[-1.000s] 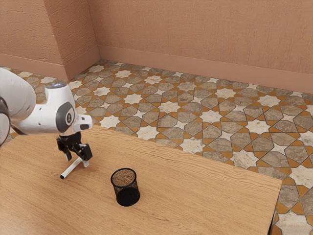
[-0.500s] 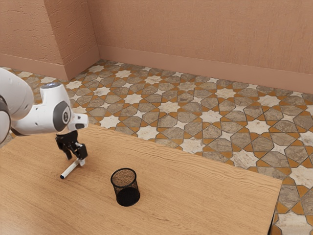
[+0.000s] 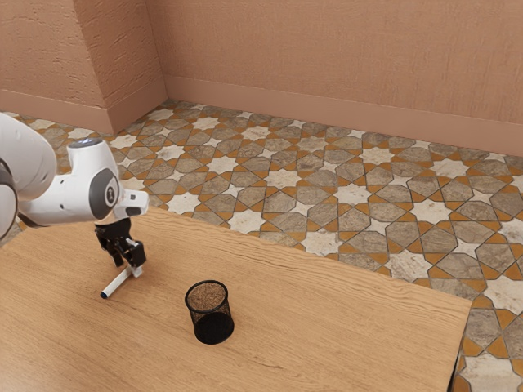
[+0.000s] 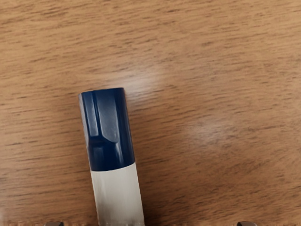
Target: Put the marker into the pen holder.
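Observation:
My gripper [image 3: 128, 269] is low over the table at the exterior view's left, its fingers apart on either side of the marker's upper end. The white marker [image 3: 118, 282] lies on the wood, its dark end toward the camera. In the wrist view the marker [image 4: 117, 195] shows its blue cap and part of its white body, with a gap to each fingertip at the lower edge. The black mesh pen holder [image 3: 214, 327] stands upright, apart from the marker, toward the exterior view's right.
The wooden table [image 3: 327, 327] extends past the pen holder to its corner at the exterior view's right. Tiled floor [image 3: 351, 193] and a pinkish wall [image 3: 327, 65] lie beyond the table.
My hand has shifted slightly toward the exterior view's left, over the marker, and its fingers have drawn closer together. The marker and pen holder have stayed in place.

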Controlling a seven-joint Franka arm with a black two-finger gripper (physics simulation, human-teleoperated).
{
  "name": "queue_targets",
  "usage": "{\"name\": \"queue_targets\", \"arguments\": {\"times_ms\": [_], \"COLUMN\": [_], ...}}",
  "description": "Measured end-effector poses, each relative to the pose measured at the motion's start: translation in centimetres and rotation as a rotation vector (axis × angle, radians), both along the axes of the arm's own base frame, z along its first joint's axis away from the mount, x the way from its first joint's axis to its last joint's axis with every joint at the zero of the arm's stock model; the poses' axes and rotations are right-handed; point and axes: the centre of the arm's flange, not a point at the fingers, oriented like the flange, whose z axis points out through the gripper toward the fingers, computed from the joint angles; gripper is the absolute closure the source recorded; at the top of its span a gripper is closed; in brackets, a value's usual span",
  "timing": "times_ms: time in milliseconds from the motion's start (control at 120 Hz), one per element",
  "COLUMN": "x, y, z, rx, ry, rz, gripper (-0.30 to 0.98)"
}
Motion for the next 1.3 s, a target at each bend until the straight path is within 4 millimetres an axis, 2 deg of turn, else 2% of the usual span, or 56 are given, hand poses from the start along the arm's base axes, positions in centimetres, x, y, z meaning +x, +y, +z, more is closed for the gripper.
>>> {"name": "queue_targets", "arguments": {"times_ms": [133,317,500,600,783,925,1300], "x": [-0.3,0.2,0.1,0.2,0.5,0.5,0.7], "y": [1.1,0.5,0.4,0.2,0.1,0.0,-0.3], "z": [0.1,0.1,-0.6,-0.9,-0.7,-0.8,-0.6], "rx": [0.000,-0.003,-0.007,-0.012,-0.014,-0.012,0.004], "ry": [-0.002,-0.007,0.004,0.003,-0.004,-0.003,-0.008], "rz": [0.012,-0.004,-0.002,0.002,0.008,0.009,0.024], "gripper": [0.24,0.27,0.30,0.37,0.60,0.71,0.78]}}
